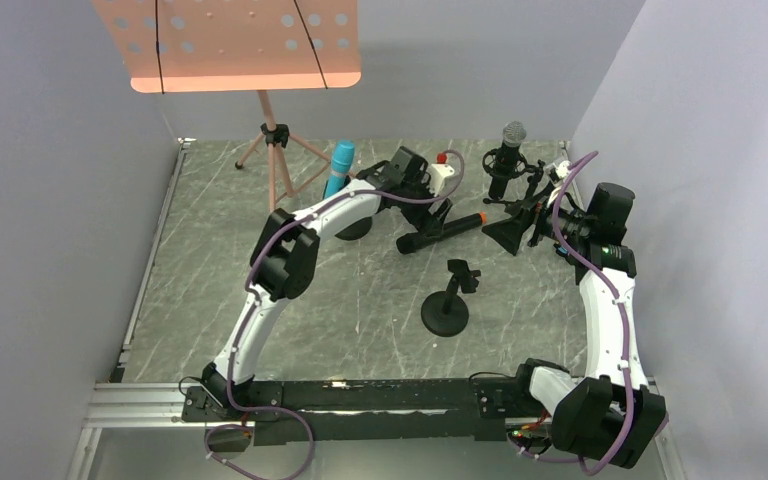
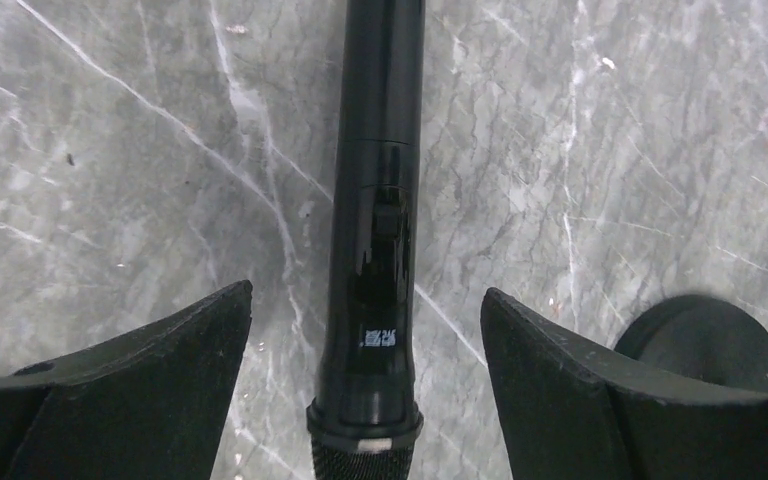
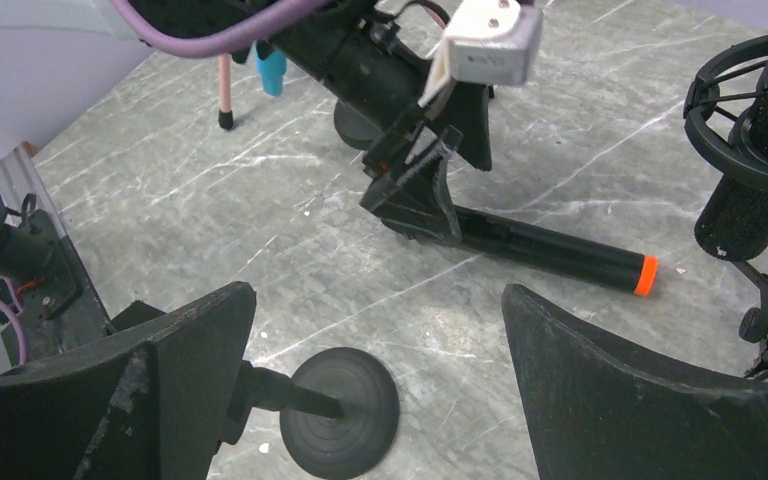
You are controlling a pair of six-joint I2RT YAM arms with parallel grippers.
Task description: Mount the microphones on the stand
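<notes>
The black microphone with the orange end (image 1: 442, 231) lies flat on the marble table; it also shows in the right wrist view (image 3: 560, 255). My left gripper (image 1: 428, 212) is lowered over its head end, open, with the body (image 2: 372, 200) between the fingers and a gap on each side. The bright blue microphone (image 1: 341, 165) stands upright in a stand behind the left arm. The black microphone with the silver mesh head (image 1: 509, 150) stands in a shock-mount stand at the back right. An empty stand with a round base (image 1: 447, 305) stands mid-table. My right gripper (image 1: 513, 232) is open and empty above the table.
A pink music stand (image 1: 240, 40) on a tripod stands at the back left. Grey walls close in the table on three sides. A round black base (image 2: 705, 342) sits right of my left fingers. The empty stand's base (image 3: 342, 410) lies below my right gripper (image 3: 375, 290).
</notes>
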